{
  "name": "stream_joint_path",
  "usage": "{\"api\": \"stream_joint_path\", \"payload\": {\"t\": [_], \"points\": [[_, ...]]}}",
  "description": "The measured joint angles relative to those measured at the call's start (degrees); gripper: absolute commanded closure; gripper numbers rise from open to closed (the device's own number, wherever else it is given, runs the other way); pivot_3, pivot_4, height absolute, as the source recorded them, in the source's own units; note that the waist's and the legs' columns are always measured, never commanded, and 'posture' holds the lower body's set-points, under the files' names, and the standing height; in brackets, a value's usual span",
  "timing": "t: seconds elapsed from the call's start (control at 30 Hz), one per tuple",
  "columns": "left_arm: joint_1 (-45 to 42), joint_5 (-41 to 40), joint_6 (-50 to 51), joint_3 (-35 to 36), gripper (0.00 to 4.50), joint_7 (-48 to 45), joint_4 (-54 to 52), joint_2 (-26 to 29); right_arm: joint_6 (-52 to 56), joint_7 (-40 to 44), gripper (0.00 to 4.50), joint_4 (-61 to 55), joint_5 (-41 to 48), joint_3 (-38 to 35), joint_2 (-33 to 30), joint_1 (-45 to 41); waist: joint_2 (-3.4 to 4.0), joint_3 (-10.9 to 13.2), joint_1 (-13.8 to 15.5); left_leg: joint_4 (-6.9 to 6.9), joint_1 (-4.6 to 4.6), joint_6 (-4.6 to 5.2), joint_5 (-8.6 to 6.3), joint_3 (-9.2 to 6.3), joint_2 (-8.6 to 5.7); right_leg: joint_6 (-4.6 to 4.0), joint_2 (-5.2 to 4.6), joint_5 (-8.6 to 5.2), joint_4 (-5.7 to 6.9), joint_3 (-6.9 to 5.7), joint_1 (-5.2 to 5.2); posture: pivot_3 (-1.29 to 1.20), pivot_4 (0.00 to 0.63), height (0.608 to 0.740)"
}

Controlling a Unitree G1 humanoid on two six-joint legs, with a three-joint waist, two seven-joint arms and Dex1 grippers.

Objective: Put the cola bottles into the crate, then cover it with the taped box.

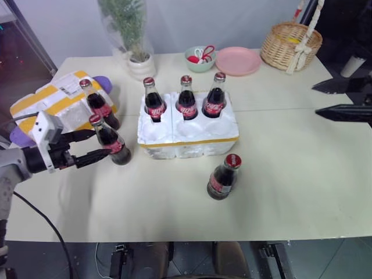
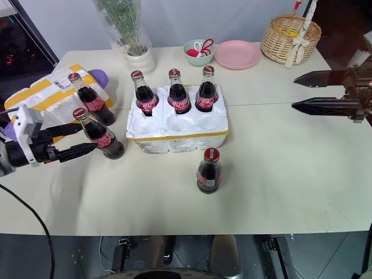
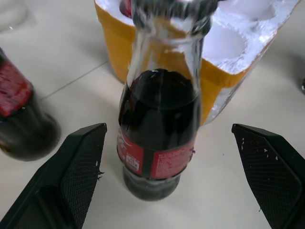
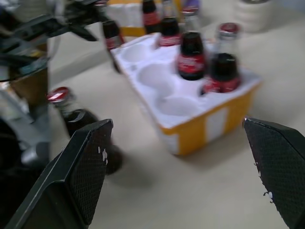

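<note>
Crate (image 1: 189, 139): low white foam tray with a yellow tape band, mid-table; three cola bottles (image 1: 186, 99) stand in its far row of wells, the three near wells are empty.
Loose bottles: one (image 1: 110, 140) just left of the crate, another (image 1: 99, 104) behind it by the taped box, a third (image 1: 224, 177) in front of the crate toward its right end.
Taped box (image 1: 55, 104): left of the crate, yellow stripes, white shipping label on top, purple flap showing; not yet used.
My left gripper (image 1: 90, 145): fingers spread wide, empty, the near loose bottle standing between them but untouched.
My right gripper (image 2: 314, 92): fingers wide apart, empty, hanging well right of the crate and pointing toward it.
Step in hand: I judge it the loading, half done; I am lining up on the fourth bottle.
Next move: close on that bottle's body, lift it upright, lower it into an empty near well.
Writing: red labels with white script, too small to read; shipping label print illegible.
</note>
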Motion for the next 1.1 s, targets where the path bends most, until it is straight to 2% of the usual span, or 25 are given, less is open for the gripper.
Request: {"api": "stream_joint_path", "payload": {"t": [0.5, 0.6, 0.67, 0.8, 0.9, 1.03, 1.1], "points": [[-8.23, 4.96, -4.36, -7.06, 0.1, 1.3, 7.93, -5.81, 5.86, -3.49, 0.0, -13.63, 6.7, -4.05, 0.42, 4.7, -0.06, 0.01, 0.04, 0.06, -0.01, 0.01, 0.01, 0.09, 0.0, 0.06, 0.0, 0.04, 0.05, 0.08, -0.04, 0.0, 0.15, 0.737], [-8.79, 4.79, -4.2, -7.32, 0.89, 0.58, 8.46, -5.98, 6.86, -4.98, 0.0, -14.3, 7.93, -4.81, 0.68, 4.69, -0.07, 0.01, 0.07, 0.08, -0.01, 0.01, 0.01, 0.09, 0.0, 0.06, 0.0, 0.06, 0.06, 0.08, -0.04, 0.0, 0.15, 0.737], [-9.32, 4.67, -3.71, -7.36, 1.86, 0.18, 8.35, -5.77, 7.1, -5.65, 0.0, -14.96, 8.45, -5.19, 0.82, 4.72, -0.07, 0.01, 0.09, 0.08, -0.01, 0.01, 0.01, 0.09, 0.0, 0.06, 0.0, 0.06, 0.06, 0.09, -0.04, 0.0, 0.15, 0.737], [-9.72, 4.34, -0.51, -7.55, 1.89, -1.87, 7.29, -3.96, 7.04, -6.44, 0.0, -15.53, 8.86, -6.21, 0.85, 5.46, -0.13, 0.05, 0.04, 0.06, -0.04, 0.01, 0.01, 0.1, 0.0, 0.06, 0.0, 0.06, 0.05, 0.09, -0.07, 0.0, 0.15, 0.737], [-11.17, -0.71, 7.6, -8.44, 1.89, -8.13, 4.68, 0.47, 6.78, -6.84, 0.0, -15.94, 8.89, -6.36, 0.89, 6.4, -0.4, 0.22, -0.03, 0.06, -0.16, 0.01, 0.01, 0.11, 0.0, 0.06, 0.02, 0.06, 0.11, 0.12, -0.25, 0.0, 0.15, 0.737], [-21.15, -6.13, 15.24, -8.84, 1.89, -15.13, 2.2, 6.4, 6.06, -7.61, 0.0, -15.97, 8.83, -6.38, 1.05, 6.51, -0.74, 0.42, 0.23, 0.12, -0.17, 0.0, 0.02, 0.1, 0.0, 0.08, 0.03, 0.07, 0.14, 0.12, -0.22, 0.0, 0.15, 0.737], [-28.94, -7.86, 18.3, -9.89, 1.89, -17.35, 2.73, 6.87, 5.36, -8.17, 0.0, -15.9, 8.69, -6.42, 1.48, 6.81, -0.76, 0.42, 0.38, 0.15, -0.16, 0.0, 0.02, 0.11, -0.01, 0.13, 0.03, 0.1, 0.11, 0.13, -0.17, 0.0, 0.15, 0.737]]}}
